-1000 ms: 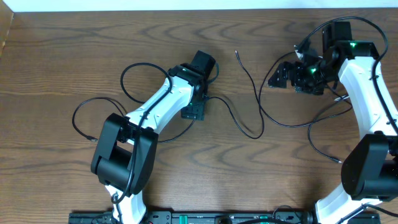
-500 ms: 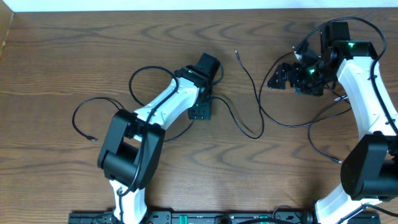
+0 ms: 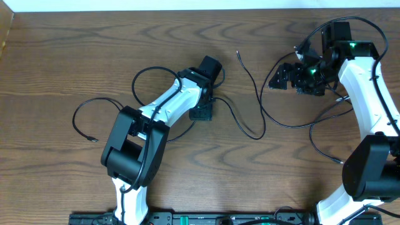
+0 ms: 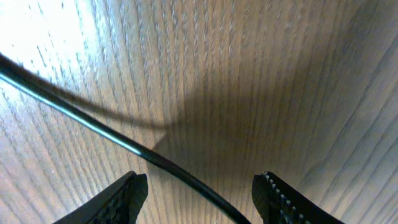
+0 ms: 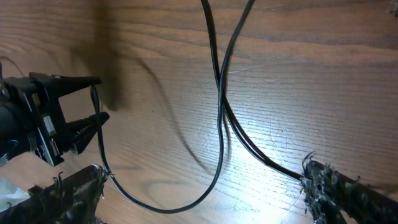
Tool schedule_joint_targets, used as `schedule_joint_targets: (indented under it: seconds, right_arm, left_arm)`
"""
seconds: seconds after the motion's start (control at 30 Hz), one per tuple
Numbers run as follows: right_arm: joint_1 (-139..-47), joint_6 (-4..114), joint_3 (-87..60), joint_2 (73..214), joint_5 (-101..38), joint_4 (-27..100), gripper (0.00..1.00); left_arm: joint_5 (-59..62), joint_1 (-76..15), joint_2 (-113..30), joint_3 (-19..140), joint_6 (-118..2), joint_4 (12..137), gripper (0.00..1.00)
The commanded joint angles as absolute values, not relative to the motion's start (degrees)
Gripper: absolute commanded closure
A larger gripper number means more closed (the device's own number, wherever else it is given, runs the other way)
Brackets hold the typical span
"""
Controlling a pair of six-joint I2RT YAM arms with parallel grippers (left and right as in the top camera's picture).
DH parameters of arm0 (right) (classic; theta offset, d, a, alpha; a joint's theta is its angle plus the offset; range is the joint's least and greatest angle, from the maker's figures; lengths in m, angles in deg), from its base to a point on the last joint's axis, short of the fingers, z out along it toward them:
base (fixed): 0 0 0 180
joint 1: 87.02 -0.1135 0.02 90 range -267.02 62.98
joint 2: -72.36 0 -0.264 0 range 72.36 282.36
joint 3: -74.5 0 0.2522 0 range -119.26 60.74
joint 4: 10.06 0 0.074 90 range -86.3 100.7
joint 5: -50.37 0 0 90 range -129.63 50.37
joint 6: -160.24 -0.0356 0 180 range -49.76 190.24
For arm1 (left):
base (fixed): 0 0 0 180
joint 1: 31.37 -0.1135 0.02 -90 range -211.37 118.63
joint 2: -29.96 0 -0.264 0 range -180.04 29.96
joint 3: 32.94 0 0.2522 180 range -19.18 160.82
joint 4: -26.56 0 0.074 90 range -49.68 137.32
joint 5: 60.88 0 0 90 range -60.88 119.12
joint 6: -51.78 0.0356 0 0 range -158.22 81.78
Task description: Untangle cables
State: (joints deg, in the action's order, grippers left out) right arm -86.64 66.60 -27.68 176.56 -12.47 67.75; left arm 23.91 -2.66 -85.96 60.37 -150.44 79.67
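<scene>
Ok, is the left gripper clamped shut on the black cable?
No, the left gripper is open, and the black cable runs between its fingers with bare wood on either side.

Overhead straight down on the whole table (image 3: 62, 50); wrist views close above it (same wood)

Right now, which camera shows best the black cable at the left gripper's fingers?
The left wrist view: the black cable runs large and sharp between the left gripper's fingertips. Overhead shows it small, partly hidden under the left arm. Right wrist shows black cables; whether this one, I cannot tell.
</scene>
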Motion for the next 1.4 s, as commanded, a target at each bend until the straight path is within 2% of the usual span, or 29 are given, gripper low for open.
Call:
schedule_joint_targets:
  seconds: [0.0,0.1,0.3,0.53,0.6,0.7,0.73,0.93,1.0,1.2,1.37]
  right_arm:
    - [-87.1,67.1,-28.0,176.5,-12.6,67.8,0.01]
    - [-87.1,67.1,-28.0,176.5,-12.6,67.6,0.01]
    - [-87.1,67.1,-28.0,176.5,-12.6,67.6,0.01]
    - [-87.1,67.1,-28.0,176.5,-12.6,67.6,0.01]
    - [-87.1,67.1,-28.0,176.5,-12.6,67.6,0.01]
    - [-87.1,67.1,-28.0,176.5,-12.7,67.6,0.01]
    - [-87.1,67.1,-28.0,176.5,-12.8,67.6,0.01]
    - [-87.1,67.1,-28.0,176.5,-12.7,67.6,0.01]
    - [-87.1,67.1,-28.0,176.5,-12.7,67.6,0.01]
    - [-87.1,68.1,-28.0,176.5,-12.8,67.5,0.01]
    - [-87.1,68.6,-28.0,176.5,-12.8,67.4,0.01]
  left_arm:
    - [28.8,-2.7,-86.1,60.5,-149.7,80.1,0.4]
    - [29.1,-2.7,-86.1,60.5,-149.7,80.1,0.4]
    - [29.2,-2.7,-86.1,60.5,-148.6,80.1,0.54]
    - [29.1,-2.7,-86.1,60.5,-148.4,80.1,0.61]
    - [29.1,-2.7,-86.1,60.5,-148.3,80.1,0.67]
    - [29.1,-2.7,-86.1,60.6,-145.0,80.0,0.88]
    - [29.1,-2.7,-85.9,60.6,-142.9,79.8,0.92]
    - [29.2,-2.8,-80.4,61.5,-115.5,74.5,0.93]
    - [29.2,-3.0,-75.1,62.5,-102.1,71.8,0.93]
    - [24.4,-3.1,-61.7,65.1,-79.8,66.6,0.93]
    - [21.1,-4.2,-54.2,71.8,-77.0,69.7,0.92]
